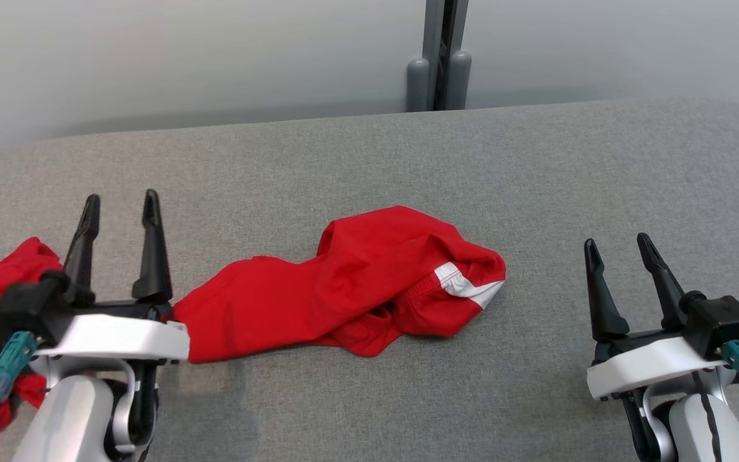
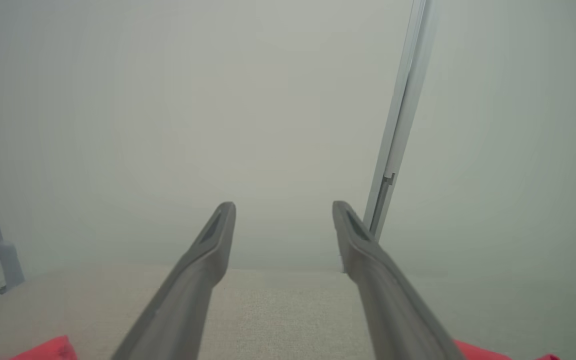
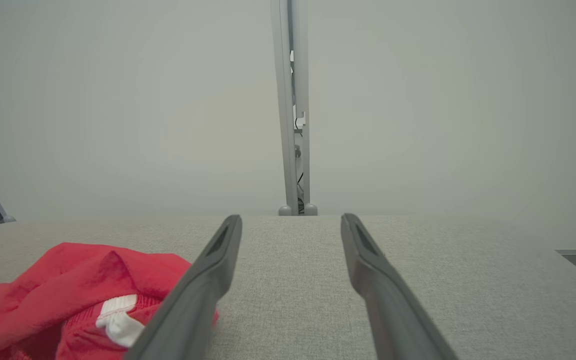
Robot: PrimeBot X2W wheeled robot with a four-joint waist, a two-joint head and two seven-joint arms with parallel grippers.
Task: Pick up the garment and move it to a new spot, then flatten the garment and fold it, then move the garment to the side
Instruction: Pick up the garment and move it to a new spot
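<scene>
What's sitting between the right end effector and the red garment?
Nothing: in the head view, a bare stretch of grey padded surface separates the right end effector from the red garment.

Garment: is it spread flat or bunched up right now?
Bunched up. The red garment lies in a long wrinkled heap across the grey surface, its white-trimmed end rolled over on itself.

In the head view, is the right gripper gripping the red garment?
No, the right gripper stands open over the bare grey padded surface, apart from the crumpled red garment.
</scene>
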